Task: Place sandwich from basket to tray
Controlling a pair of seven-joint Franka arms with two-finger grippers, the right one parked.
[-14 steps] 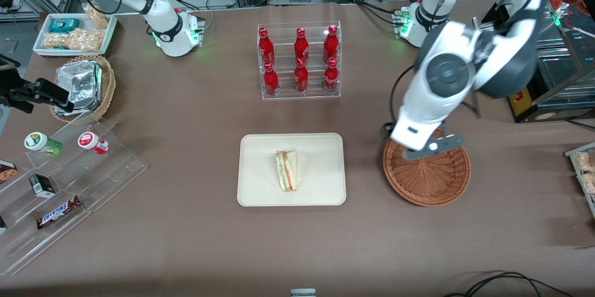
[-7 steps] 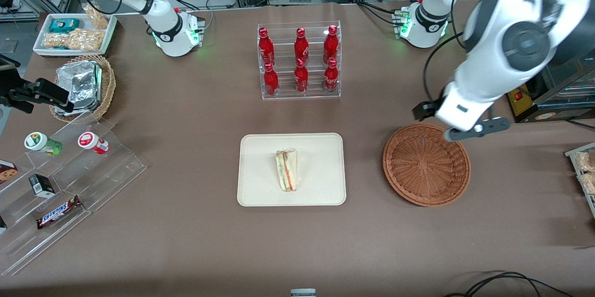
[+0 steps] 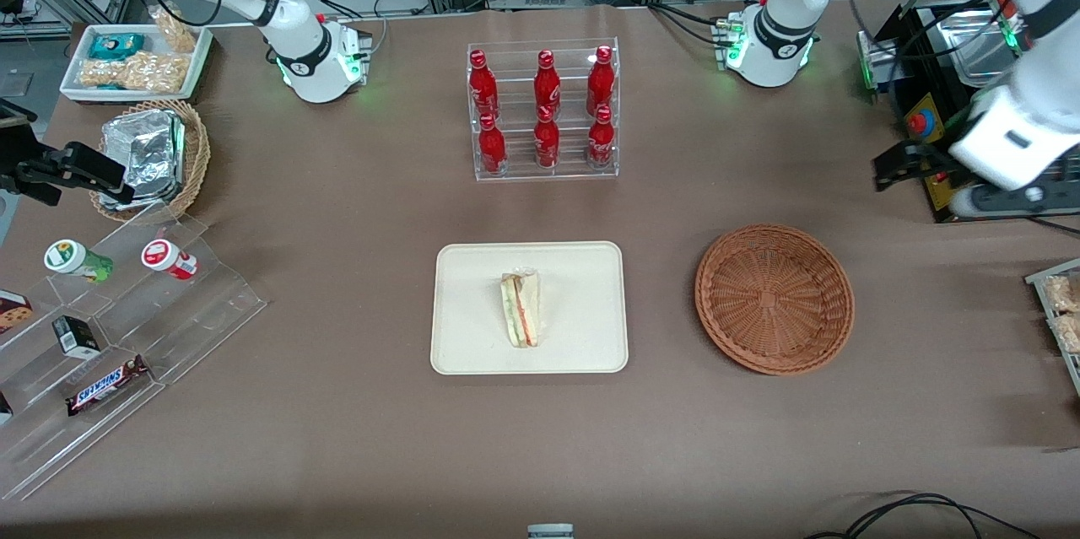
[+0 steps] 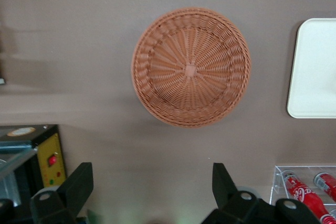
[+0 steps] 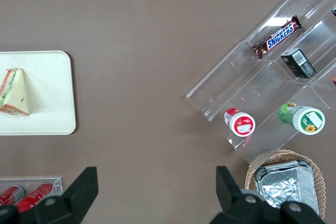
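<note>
The wrapped triangular sandwich (image 3: pixel 521 308) lies on the cream tray (image 3: pixel 472 336), near its middle; the right wrist view shows the sandwich (image 5: pixel 14 92) on the tray (image 5: pixel 50 77) too. The reddish-brown wicker basket (image 3: pixel 774 299) sits beside the tray toward the working arm's end, with nothing in it. My gripper (image 3: pixel 966 182) hangs high over the table's edge at the working arm's end, farther from the front camera than the basket and well apart from it. In the left wrist view the gripper (image 4: pixel 151 177) is open and holds nothing, with the basket (image 4: pixel 190 66) and the tray's edge (image 4: pixel 315 66) below.
A clear rack of red bottles (image 3: pixel 544 113) stands farther back than the tray. A yellow box with a red button (image 3: pixel 924 121) sits near my gripper. Toward the parked arm's end are a stepped acrylic shelf of snacks (image 3: pixel 126 311), a tan basket of foil packs (image 3: pixel 152 155) and a white snack tray (image 3: pixel 135 58).
My gripper rose from over the basket and swung away toward the working arm's end of the table. Sandwich, tray and basket stayed where they were.
</note>
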